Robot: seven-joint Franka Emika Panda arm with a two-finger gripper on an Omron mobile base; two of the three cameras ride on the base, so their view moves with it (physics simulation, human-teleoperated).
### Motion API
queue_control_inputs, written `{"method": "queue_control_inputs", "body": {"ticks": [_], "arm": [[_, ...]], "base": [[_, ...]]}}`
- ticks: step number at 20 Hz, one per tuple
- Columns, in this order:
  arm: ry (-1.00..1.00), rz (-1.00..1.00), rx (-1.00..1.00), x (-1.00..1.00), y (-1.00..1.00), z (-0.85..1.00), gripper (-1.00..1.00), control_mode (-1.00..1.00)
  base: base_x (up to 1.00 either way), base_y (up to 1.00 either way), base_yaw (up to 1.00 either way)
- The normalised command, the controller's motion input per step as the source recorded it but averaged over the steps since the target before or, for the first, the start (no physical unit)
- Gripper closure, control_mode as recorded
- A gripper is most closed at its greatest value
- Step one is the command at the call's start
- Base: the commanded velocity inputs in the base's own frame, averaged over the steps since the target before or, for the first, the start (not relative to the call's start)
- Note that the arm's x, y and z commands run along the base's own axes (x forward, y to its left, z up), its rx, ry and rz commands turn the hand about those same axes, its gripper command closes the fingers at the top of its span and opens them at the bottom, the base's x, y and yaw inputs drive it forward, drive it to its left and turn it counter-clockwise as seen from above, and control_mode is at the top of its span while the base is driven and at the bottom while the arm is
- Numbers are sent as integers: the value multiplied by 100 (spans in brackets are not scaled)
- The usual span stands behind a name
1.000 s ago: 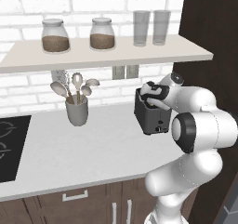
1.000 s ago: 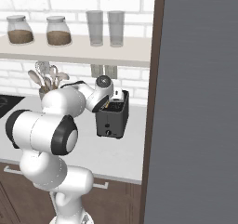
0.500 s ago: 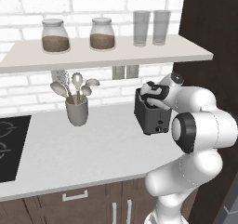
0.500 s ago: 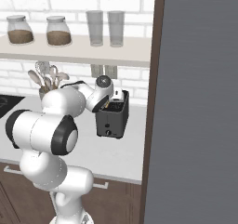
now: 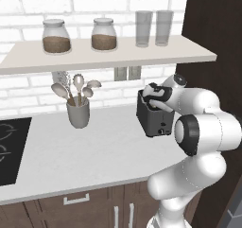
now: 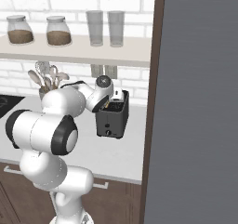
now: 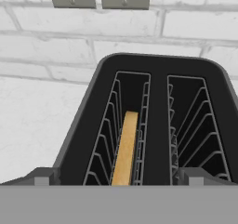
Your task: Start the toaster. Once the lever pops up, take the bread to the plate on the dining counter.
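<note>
Gripper (image 5: pixel 152 95) spread wide, empty, poised right above toaster (image 5: pixel 154 119) mid-frame. Bread (image 7: pixel 125 148) standing on edge in left slot, hand view. Probably light, stiff, crumbly: pinch gently across exposed top crust. Lever position hard to make out.
</note>
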Motion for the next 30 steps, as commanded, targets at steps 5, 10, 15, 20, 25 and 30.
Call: {"method": "queue_control_inputs", "body": {"ticks": [5, 10, 15, 20, 25, 30], "arm": [[0, 0, 0, 0, 0, 0, -100, -100], [0, 0, 0, 0, 0, 0, -100, -100], [0, 0, 0, 0, 0, 0, -100, -100], [0, 0, 0, 0, 0, 0, -100, -100], [0, 0, 0, 0, 0, 0, -100, -100], [0, 0, 0, 0, 0, 0, -100, -100]], "base": [[0, 0, 0], [0, 0, 0], [0, 0, 0], [0, 0, 0], [0, 0, 0], [0, 0, 0]]}}
